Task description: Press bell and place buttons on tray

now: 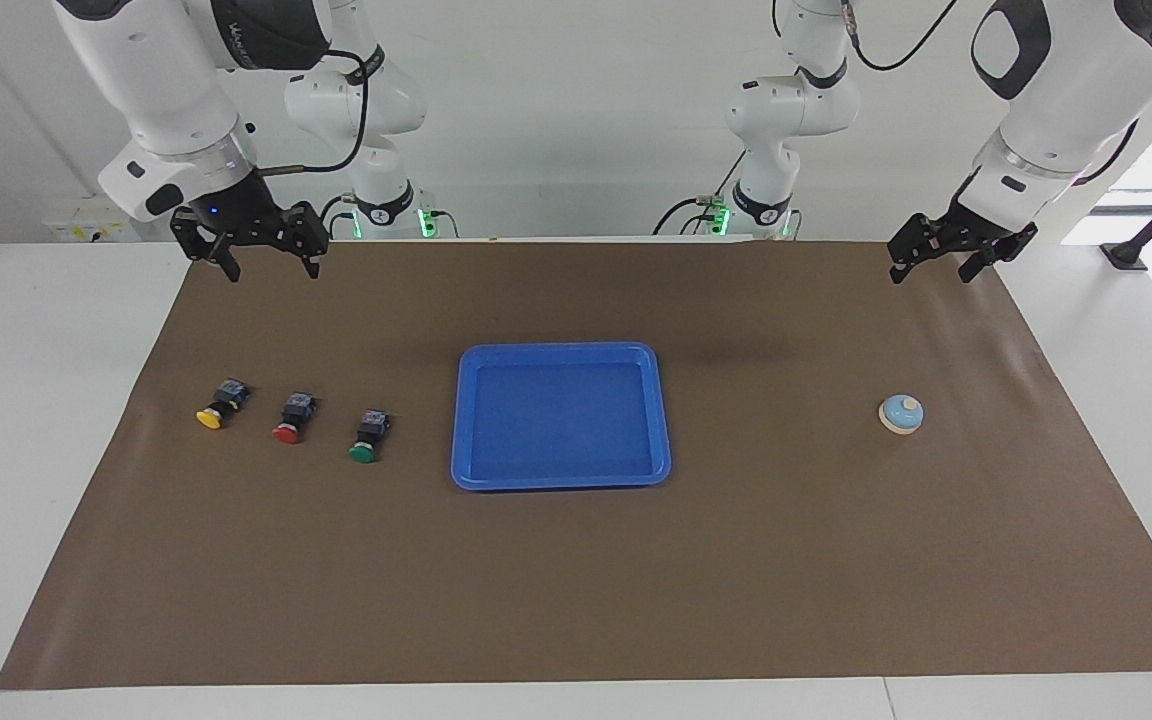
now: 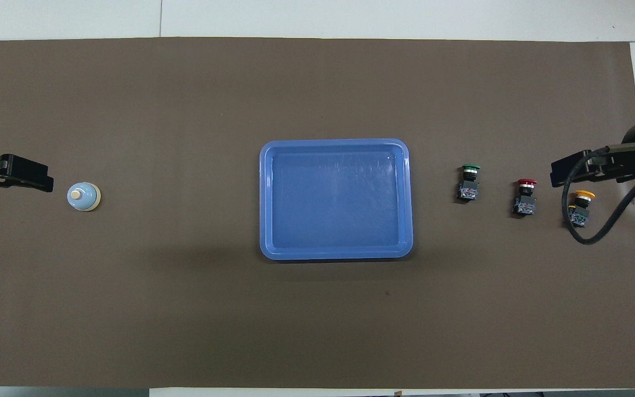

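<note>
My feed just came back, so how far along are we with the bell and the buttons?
Nothing looks done. The tray holds nothing, and the yellow button, red button and green button lie in a row on the mat toward the right arm's end. Neither pincer holds anything: the left pincer and right pincer hang open, raised. The bell is untouched. Everything remains.
</note>
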Available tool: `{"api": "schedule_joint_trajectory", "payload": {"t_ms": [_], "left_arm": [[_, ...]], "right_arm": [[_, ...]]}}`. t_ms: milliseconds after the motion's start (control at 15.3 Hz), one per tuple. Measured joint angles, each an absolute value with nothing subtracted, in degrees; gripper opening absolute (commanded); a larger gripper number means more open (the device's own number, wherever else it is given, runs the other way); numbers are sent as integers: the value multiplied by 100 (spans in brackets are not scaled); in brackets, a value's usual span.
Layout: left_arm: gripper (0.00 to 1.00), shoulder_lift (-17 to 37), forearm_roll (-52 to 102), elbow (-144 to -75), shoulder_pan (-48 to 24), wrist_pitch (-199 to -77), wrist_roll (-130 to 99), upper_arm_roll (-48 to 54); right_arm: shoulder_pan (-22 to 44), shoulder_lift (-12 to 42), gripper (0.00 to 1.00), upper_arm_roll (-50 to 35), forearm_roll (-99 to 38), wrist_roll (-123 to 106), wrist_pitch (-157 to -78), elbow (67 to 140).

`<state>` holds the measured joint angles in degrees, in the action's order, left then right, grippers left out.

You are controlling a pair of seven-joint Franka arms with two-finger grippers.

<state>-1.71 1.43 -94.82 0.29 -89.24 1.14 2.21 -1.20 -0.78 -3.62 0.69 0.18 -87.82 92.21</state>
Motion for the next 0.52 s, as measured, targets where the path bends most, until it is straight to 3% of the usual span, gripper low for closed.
{"api": "schedule_joint_trajectory", "payload": {"t_ms": [524], "left_arm": [[100, -168, 143, -9483, 31, -8924, 114, 212]], "right_arm": [[-120, -76, 100, -365, 69, 18, -8599, 9036]]}}
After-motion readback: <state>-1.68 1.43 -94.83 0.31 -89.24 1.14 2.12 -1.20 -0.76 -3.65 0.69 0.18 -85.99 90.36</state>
